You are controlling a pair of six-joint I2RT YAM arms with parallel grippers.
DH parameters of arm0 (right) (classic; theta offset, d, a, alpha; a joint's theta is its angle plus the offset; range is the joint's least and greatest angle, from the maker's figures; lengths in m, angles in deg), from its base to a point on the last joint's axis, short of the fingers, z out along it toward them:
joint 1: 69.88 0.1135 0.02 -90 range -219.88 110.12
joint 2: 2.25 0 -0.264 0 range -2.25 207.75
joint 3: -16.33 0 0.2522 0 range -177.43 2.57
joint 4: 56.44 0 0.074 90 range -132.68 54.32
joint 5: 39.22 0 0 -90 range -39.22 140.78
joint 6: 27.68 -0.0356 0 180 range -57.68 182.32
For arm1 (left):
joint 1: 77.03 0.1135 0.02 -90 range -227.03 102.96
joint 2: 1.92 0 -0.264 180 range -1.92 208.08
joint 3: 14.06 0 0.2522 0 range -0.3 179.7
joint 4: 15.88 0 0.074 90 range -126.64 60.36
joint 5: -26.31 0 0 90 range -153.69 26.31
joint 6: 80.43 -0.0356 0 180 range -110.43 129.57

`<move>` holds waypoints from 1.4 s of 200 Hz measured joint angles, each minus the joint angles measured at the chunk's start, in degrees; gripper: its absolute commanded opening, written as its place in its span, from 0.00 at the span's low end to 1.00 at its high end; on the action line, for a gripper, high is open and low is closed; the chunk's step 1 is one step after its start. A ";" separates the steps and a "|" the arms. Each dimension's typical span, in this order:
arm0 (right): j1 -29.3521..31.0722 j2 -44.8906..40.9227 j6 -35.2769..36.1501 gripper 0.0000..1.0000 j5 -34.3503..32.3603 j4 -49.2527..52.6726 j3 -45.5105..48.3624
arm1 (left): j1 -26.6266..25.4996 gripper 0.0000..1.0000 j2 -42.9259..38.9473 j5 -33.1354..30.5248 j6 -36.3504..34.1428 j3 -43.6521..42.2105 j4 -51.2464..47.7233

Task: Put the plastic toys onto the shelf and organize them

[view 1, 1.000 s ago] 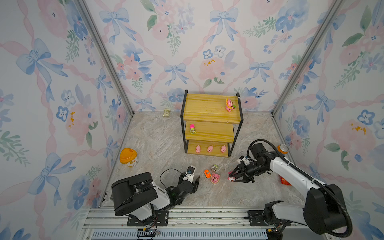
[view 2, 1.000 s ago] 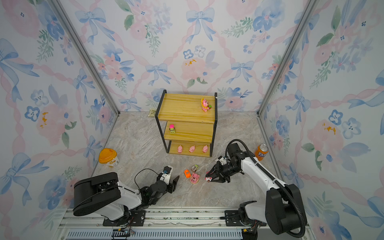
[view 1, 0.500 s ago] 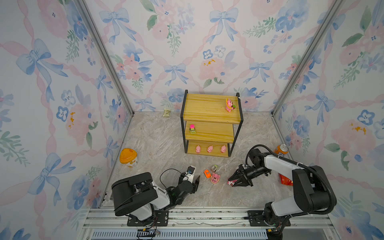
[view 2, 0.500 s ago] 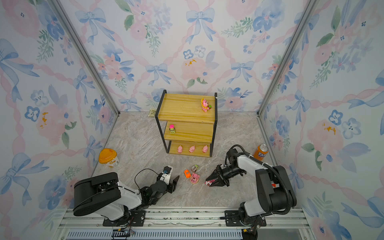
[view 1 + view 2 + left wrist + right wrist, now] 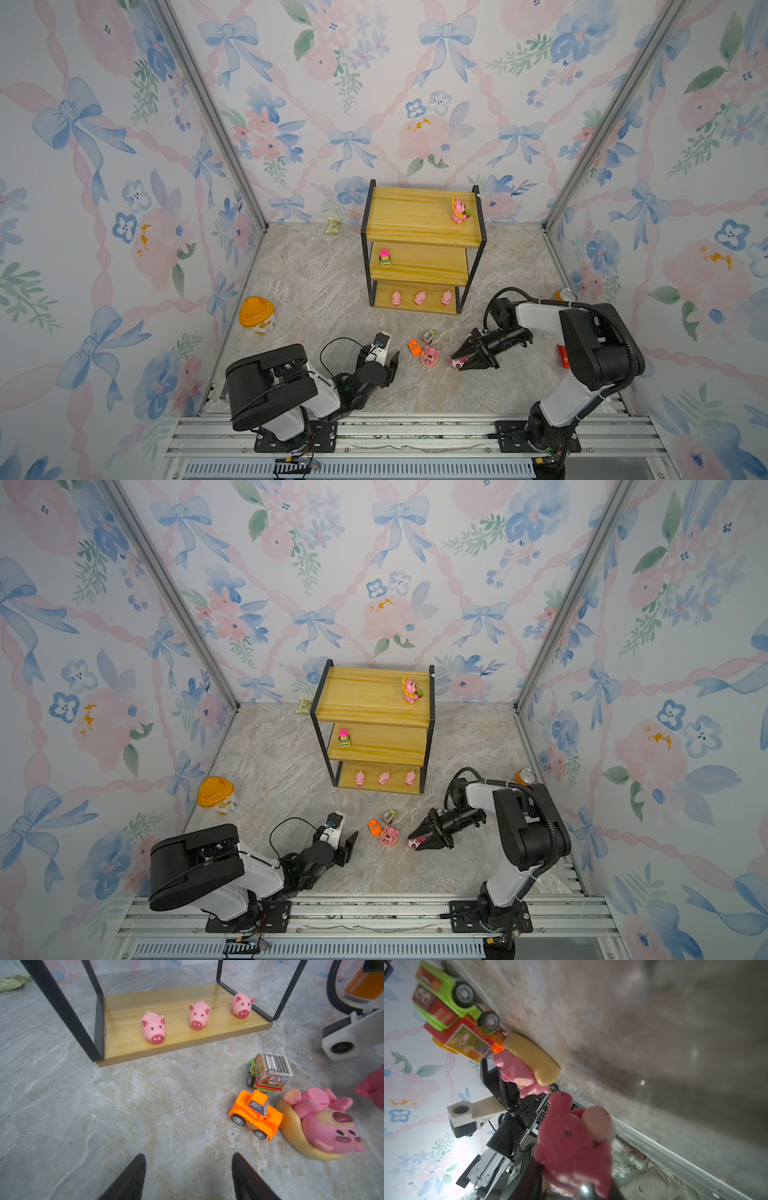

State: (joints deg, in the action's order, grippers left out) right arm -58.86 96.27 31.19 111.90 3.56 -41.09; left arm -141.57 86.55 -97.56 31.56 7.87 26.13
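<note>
Here, shelf [image 5: 415, 216], three pigs [image 5: 420, 297] lowest board

Yellow and black are being shown on the shelf [image 5: 415, 216], pink on the pigs [image 5: 153, 1027], orange on a car [image 5: 256, 1115], blue bows and pink flowers on the walls [image 5: 124, 166].

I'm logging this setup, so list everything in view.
shelf: 1, yellow, black frame, back floor
pigs: 3, pink, bottom tier
shelf car: 1, pink-green, middle tier
top figurine: 1, pink, top tier
floor car: 1, orange, before shelf
truck: 1, grey-green, beside floor car
lying figurine: 1, pink, floor
held figurine: 1, pink, right gripper
tub: 1, orange-lidded, floor left
can: 1, orange, right wall
packet: 1, pale green, back wall
wrapper: 1, red, floor right
left gripper: 1, black, open
right gripper: 1, black, shut on held figurine
</note>
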 measured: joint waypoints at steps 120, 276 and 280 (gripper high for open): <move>-0.20 2.82 3.58 0.37 1.05 0.66 -2.27 | 0.07 0.67 0.00 -0.35 0.02 0.00 0.00; -2.84 2.69 5.05 0.52 -1.88 2.82 -3.34 | 0.85 0.67 2.03 0.31 0.04 0.00 2.67; -2.84 2.62 5.16 0.52 -2.19 3.08 -3.45 | 0.85 0.67 2.03 0.31 0.04 0.00 2.71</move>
State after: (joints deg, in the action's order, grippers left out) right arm -61.70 98.89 36.35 109.72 6.64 -44.54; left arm -140.72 88.58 -97.26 31.61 7.87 28.84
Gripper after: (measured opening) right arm 0.515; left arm 0.667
